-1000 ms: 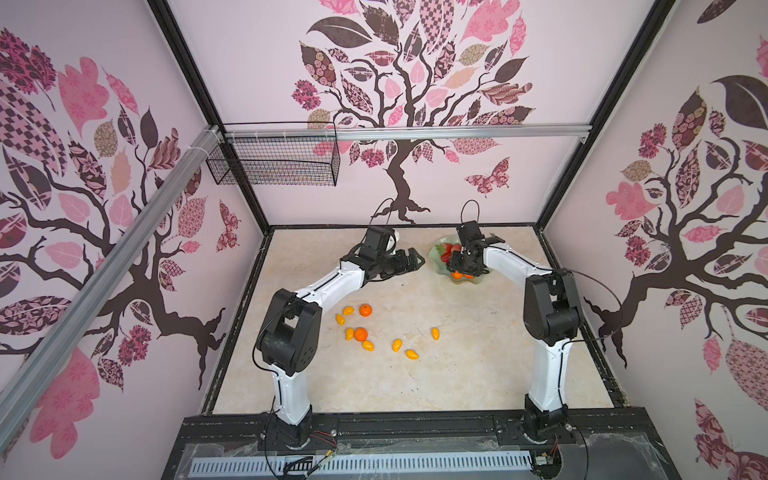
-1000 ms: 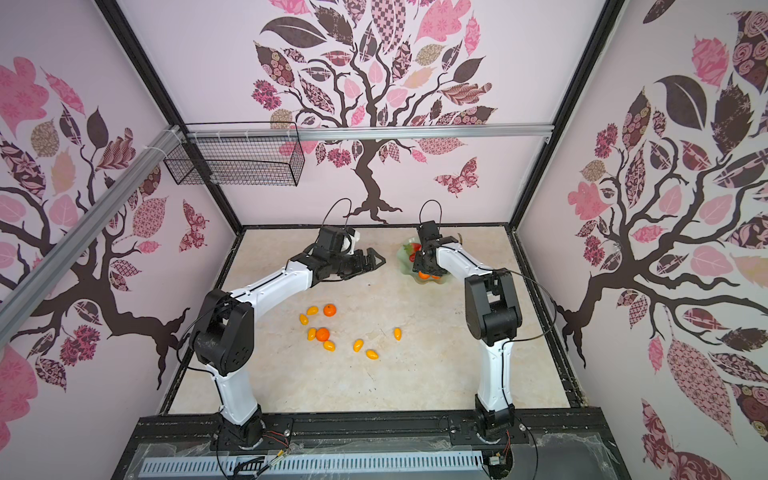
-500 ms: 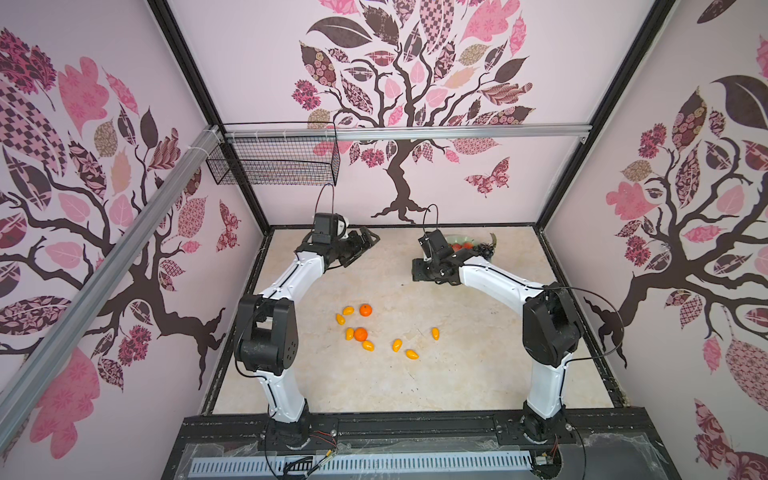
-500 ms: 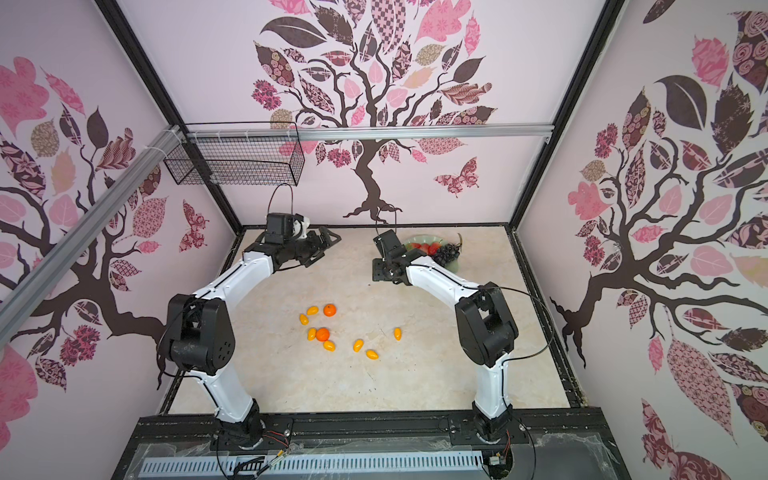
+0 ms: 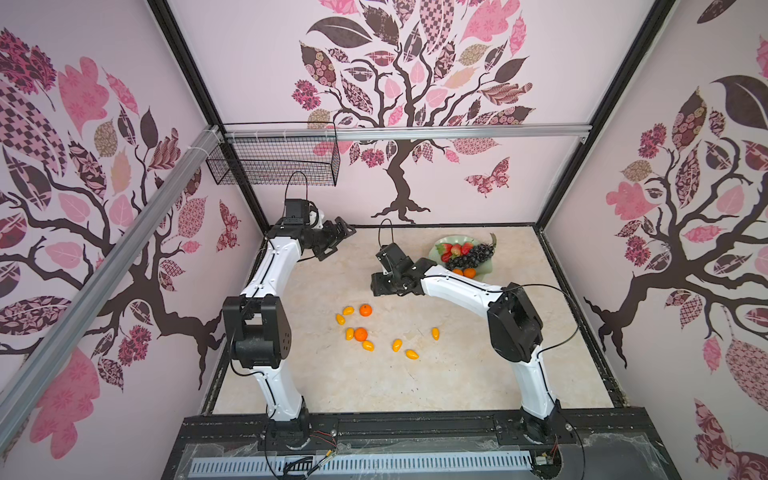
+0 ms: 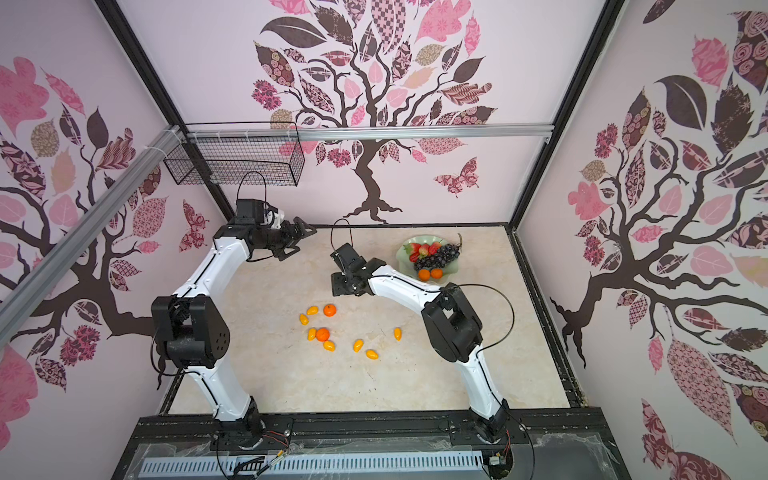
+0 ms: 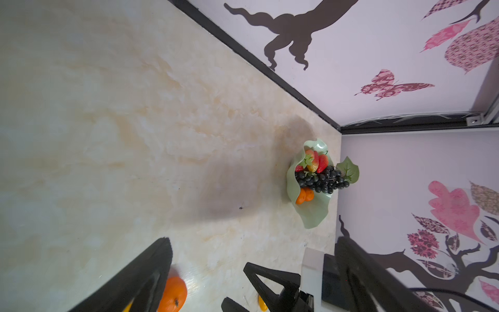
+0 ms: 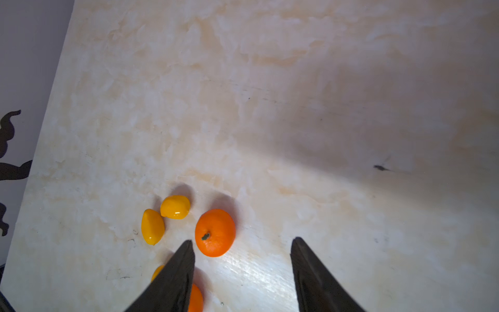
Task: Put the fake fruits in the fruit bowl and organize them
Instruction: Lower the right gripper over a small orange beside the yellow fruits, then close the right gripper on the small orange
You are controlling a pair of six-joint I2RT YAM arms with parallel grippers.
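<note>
Okay, the fruit bowl (image 5: 484, 272) sits at one o'clock on the marbled counter (image 5: 332, 386). Its ruffled, translucent green rim cradles glossy strawberries (image 7: 314, 162), the knobbly dark grape bunch (image 7: 321, 181) and two bowl tangerines (image 7: 305, 195). Seven smooth oval kumquats (image 5: 397, 344) and two round loose tangerines (image 8: 214, 232) lie scattered mid-counter, toward nine o'clock. My right gripper (image 8: 243, 240) hangs over them, its tapered black jaws apart and empty. The left gripper (image 7: 253, 240), at eleven o'clock, is spread wide and holding nothing.
</note>
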